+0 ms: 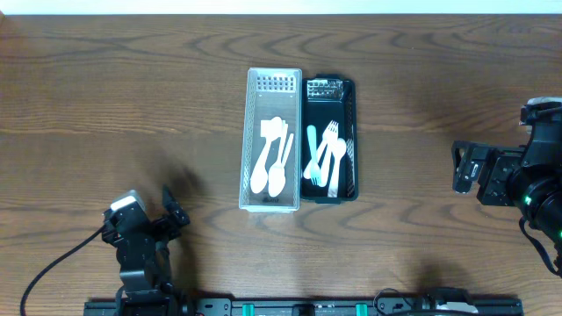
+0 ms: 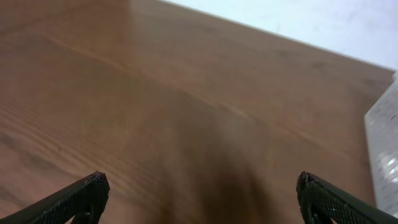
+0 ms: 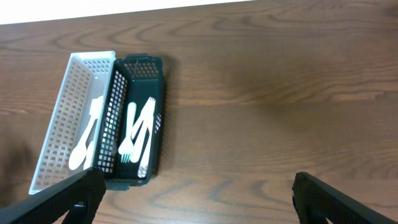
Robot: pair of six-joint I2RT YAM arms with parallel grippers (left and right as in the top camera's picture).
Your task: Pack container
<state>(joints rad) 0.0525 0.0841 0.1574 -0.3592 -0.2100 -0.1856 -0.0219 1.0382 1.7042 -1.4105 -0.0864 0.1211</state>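
Note:
A white basket [image 1: 249, 140] and a dark green basket [image 1: 351, 114] stand side by side at the table's middle. The white one holds white spoons [image 1: 270, 171]; the green one holds white and pale blue forks and spoons [image 1: 323, 154]. Both also show in the right wrist view, the white basket [image 3: 56, 124] to the left of the green basket [image 3: 158, 124]. My left gripper [image 1: 171, 215] is open and empty at the front left over bare wood [image 2: 199, 193]. My right gripper [image 1: 458, 167] is open and empty at the right, well away from the baskets [image 3: 196, 193].
The wooden table's far edge [image 1: 281, 14] meets a white surface at the back. A corner of the white basket [image 2: 385, 143] shows at the right edge of the left wrist view. The arms' base rail [image 1: 307, 307] lies along the front edge.

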